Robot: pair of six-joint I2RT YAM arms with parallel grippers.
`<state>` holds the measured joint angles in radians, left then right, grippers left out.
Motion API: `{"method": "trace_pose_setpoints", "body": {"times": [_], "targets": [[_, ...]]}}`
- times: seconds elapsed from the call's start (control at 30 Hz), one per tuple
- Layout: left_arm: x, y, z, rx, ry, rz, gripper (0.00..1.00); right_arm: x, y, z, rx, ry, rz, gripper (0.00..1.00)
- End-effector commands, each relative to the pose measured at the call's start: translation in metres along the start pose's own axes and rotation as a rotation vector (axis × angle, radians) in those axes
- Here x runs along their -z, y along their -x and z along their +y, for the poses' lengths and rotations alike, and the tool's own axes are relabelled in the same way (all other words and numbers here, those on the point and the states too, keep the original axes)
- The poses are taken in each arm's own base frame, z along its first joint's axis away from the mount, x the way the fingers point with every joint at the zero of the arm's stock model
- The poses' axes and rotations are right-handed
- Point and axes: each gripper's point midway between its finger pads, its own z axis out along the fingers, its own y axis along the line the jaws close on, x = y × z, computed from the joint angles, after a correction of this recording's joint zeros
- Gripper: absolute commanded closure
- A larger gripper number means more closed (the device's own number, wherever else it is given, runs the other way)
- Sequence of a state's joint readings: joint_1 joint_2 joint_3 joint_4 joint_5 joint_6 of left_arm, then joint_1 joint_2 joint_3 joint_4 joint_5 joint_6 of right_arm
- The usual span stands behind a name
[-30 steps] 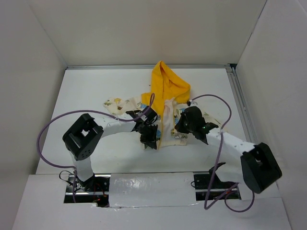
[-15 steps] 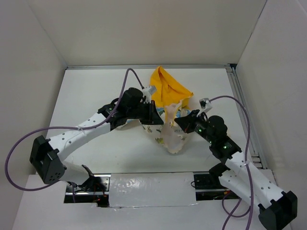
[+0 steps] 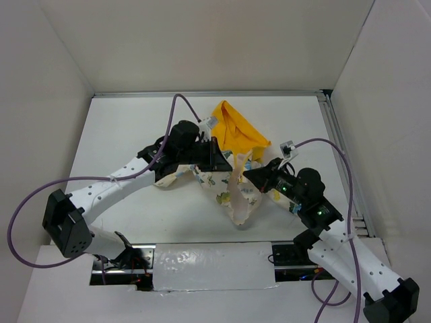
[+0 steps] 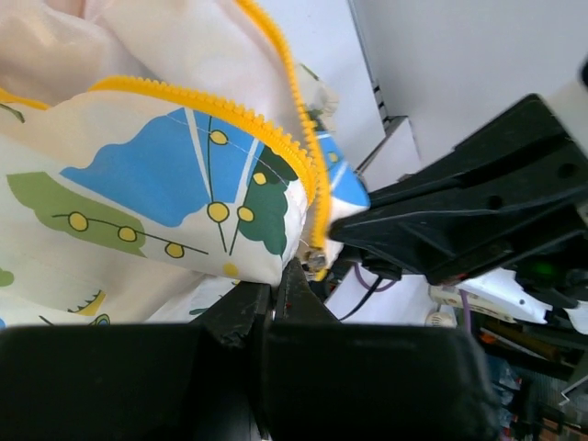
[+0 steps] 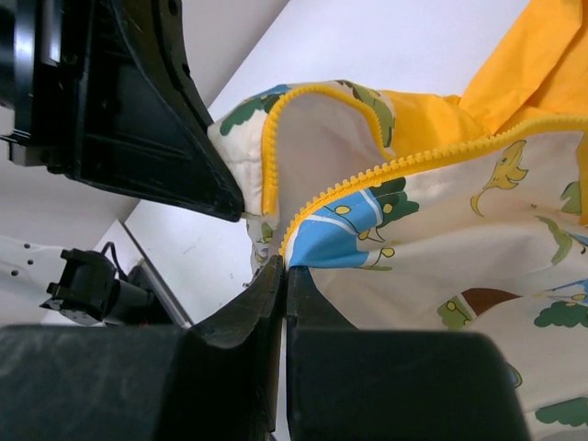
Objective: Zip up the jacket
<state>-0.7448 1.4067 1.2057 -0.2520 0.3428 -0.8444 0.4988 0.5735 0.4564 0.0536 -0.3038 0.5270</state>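
No txt, nos., labels or brand marks are reading clearly in any view. The jacket (image 3: 222, 190) is showing only cartoon pics (blue, green, yellow shapes), and these aren't forming any letters.

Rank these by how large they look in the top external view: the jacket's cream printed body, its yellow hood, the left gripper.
1. cream printed body
2-3. yellow hood and left gripper: they look alike. The gripper sits raised, nearer the camera, so I won't rank these two.
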Motion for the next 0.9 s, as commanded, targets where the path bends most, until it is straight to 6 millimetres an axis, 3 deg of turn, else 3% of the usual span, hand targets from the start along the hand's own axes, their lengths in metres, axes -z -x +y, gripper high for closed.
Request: {"method": "trace_pose_setpoints", "body": {"times": [0.0, 0.43, 0.87], "targets": [[0.006, 0.016, -0.033, -0.018, -0.131, -0.040, 1.00, -0.002, 0.012, 0.013, 0.023, 0.068, -0.054, 1.00], [-0.006, 0.009, -0.026, -0.021, -0.135, -0.007, 1.00, -0.009, 0.023, 0.013, 0.024, 0.073, -0.105, 1.00], [-0.002, 0.007, -0.022, -0.002, -0.119, -0.017, 1.00, -0.002, 0.021, 0.003, 0.012, 0.018, -0.128, 1.00]]}}
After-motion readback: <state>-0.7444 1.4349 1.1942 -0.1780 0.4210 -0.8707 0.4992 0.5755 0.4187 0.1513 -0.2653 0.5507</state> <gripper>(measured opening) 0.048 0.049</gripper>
